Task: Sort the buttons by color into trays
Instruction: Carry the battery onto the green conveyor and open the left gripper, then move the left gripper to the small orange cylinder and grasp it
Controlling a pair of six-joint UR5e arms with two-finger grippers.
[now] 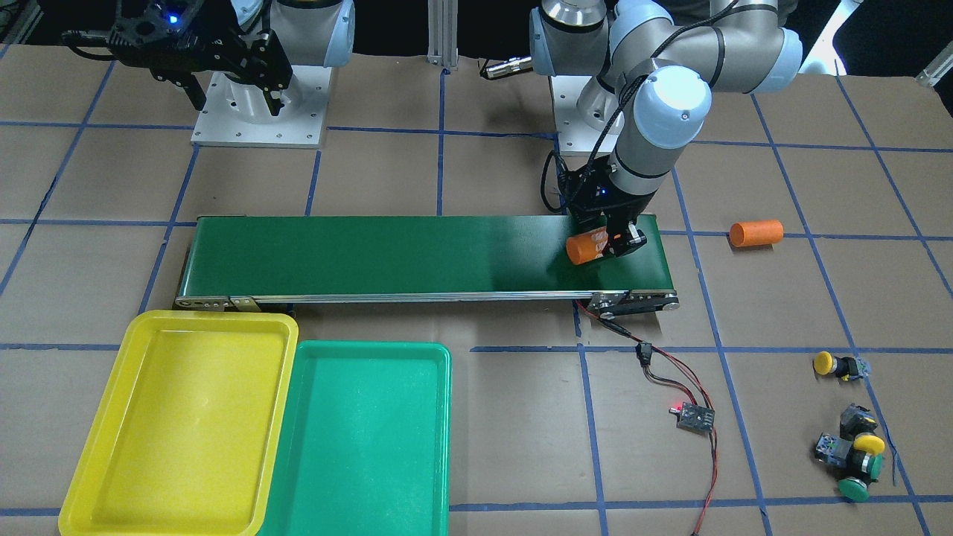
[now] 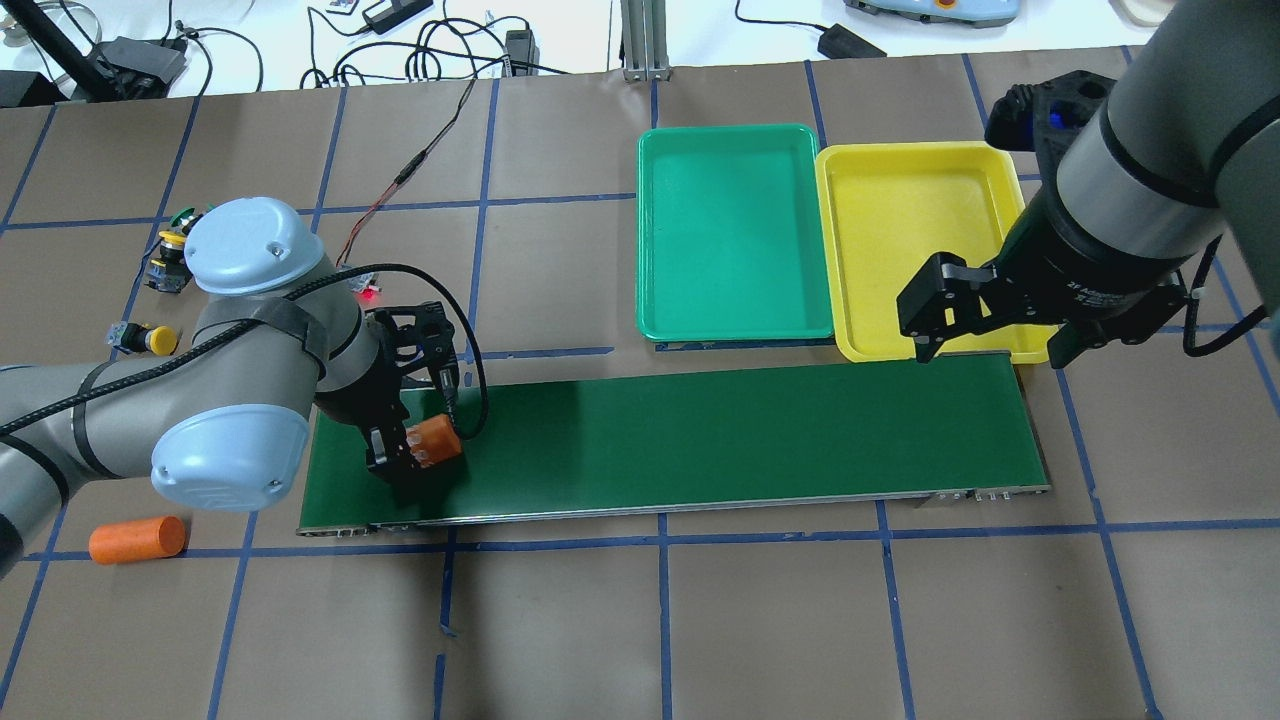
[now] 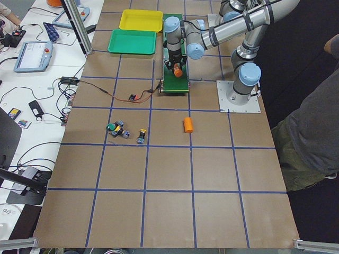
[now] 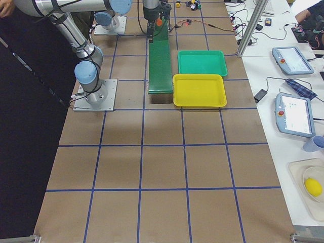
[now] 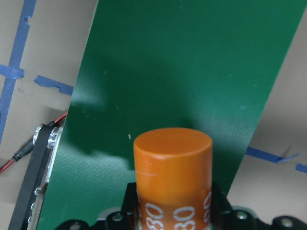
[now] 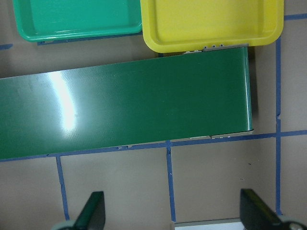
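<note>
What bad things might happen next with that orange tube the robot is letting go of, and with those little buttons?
1. The round orange cylinder, in the opening left gripper over the long dark green conveyor belt, might roll off the belt's edge once it is let go.
2. Three small yellow- and green-capped push buttons sit clumped together, so grabbing one could knock the others away.

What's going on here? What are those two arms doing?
The left gripper is letting go of an orange cylinder at one end of the green conveyor belt. The right gripper hangs open near the other end, by the yellow tray and teal tray, both empty. The buttons lie on the table, unsorted.
</note>
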